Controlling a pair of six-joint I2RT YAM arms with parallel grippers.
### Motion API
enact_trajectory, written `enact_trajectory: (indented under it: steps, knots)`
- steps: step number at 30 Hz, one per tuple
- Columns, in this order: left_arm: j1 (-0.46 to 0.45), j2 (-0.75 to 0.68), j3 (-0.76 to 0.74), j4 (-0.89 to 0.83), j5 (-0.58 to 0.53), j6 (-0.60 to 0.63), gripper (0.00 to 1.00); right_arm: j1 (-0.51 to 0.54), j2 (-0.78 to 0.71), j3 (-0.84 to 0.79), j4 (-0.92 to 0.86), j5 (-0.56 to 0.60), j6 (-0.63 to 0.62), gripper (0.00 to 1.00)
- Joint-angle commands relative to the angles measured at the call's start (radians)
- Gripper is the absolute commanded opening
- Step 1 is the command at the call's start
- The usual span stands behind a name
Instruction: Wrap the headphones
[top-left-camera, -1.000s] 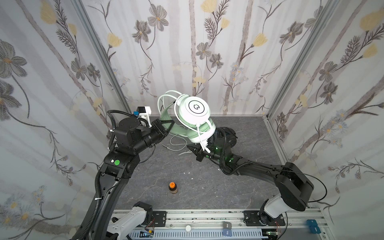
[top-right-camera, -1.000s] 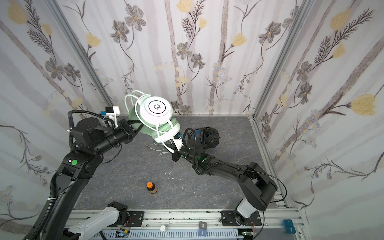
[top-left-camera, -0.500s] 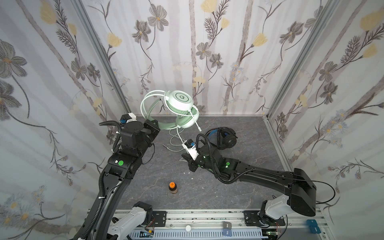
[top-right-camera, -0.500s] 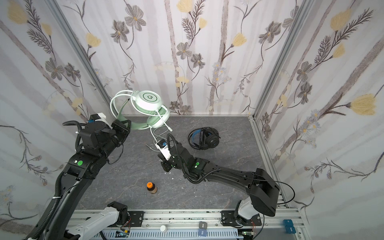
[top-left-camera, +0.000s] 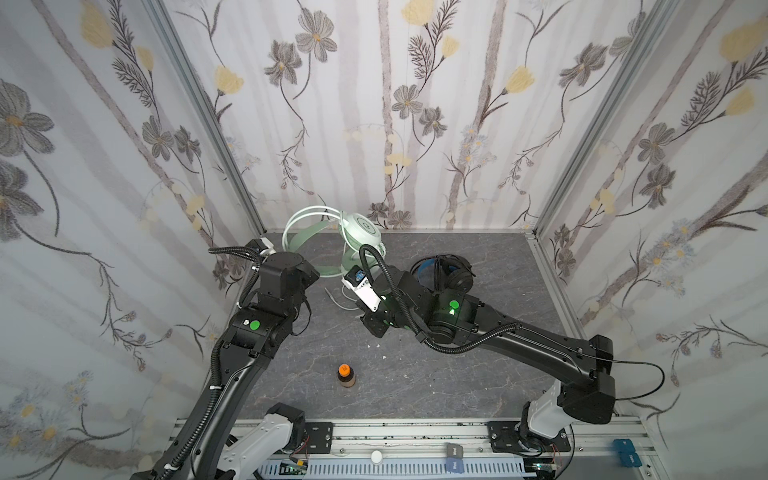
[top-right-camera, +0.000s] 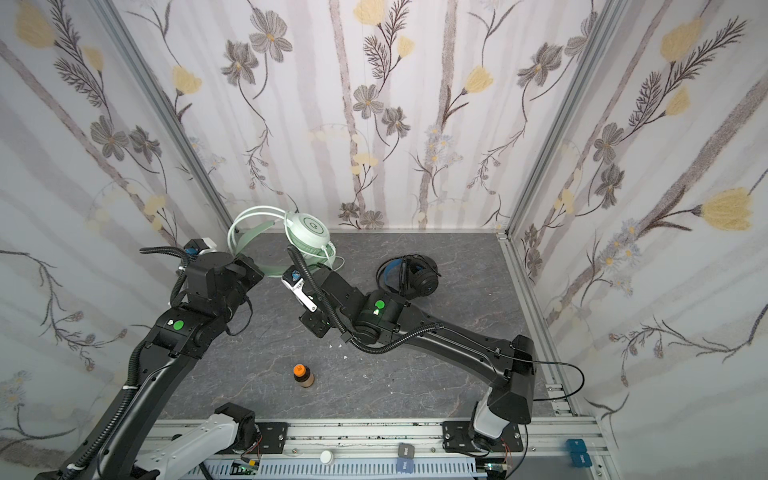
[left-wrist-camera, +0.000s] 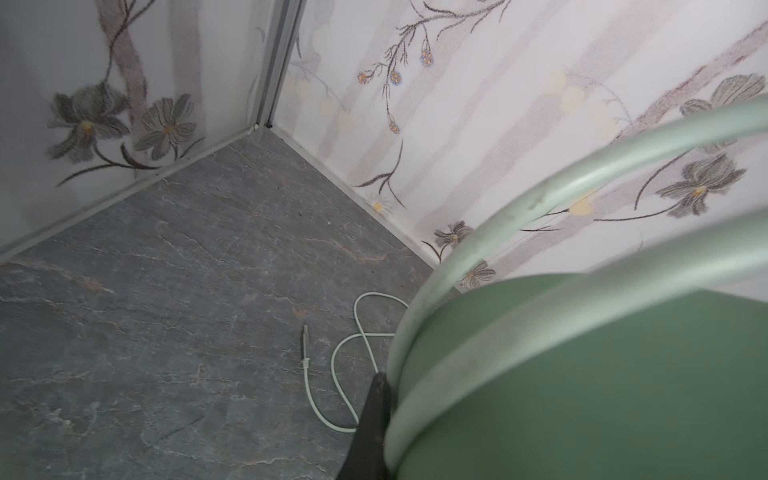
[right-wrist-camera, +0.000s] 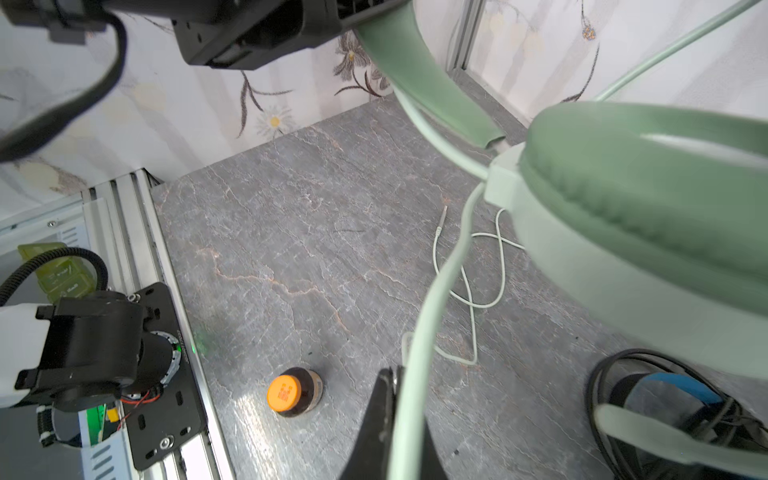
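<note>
Held the mint-green headset (top-left-camera: 360, 226) off the table (top-left-camera: 478, 386) by its headband in the clamped left gripper (top-left-camera: 319, 271), beyond the bottle (top-left-camera: 346, 376); pinched its cable (right-wrist-camera: 419, 332) in the closed right gripper (right-wrist-camera: 409, 419); saw the black headset (top-left-camera: 451, 272) resting beyond the bottle, to its right.

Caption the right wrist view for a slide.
Right gripper pinches the pale cable of the lifted mint-green headset; an orange-capped bottle and the black headset rest on the table.
</note>
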Motion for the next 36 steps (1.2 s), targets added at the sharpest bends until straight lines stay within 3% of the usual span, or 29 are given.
enact_trajectory:
  steps: [1,8,13,21,29,36]
  knots:
    - [-0.002,-0.022,-0.003,0.046,-0.099,0.144,0.00,0.006,0.050,0.120,-0.229,0.004,-0.077,0.00]
    - [-0.023,-0.033,-0.001,0.048,-0.146,0.297,0.00,0.030,0.113,0.304,-0.365,-0.055,-0.137,0.00]
    - [-0.038,-0.032,-0.021,0.052,-0.176,0.343,0.00,0.045,0.144,0.415,-0.447,-0.079,-0.160,0.00]
    - [-0.054,0.068,0.069,-0.058,-0.257,0.207,0.00,0.065,0.180,0.417,-0.399,-0.119,-0.058,0.00]
    - [-0.082,0.080,0.052,0.006,-0.298,0.259,0.00,0.075,0.173,0.416,-0.310,-0.216,0.054,0.00]
    - [-0.102,0.047,0.012,0.039,-0.331,0.358,0.00,0.066,0.126,0.416,-0.331,-0.155,0.034,0.00]
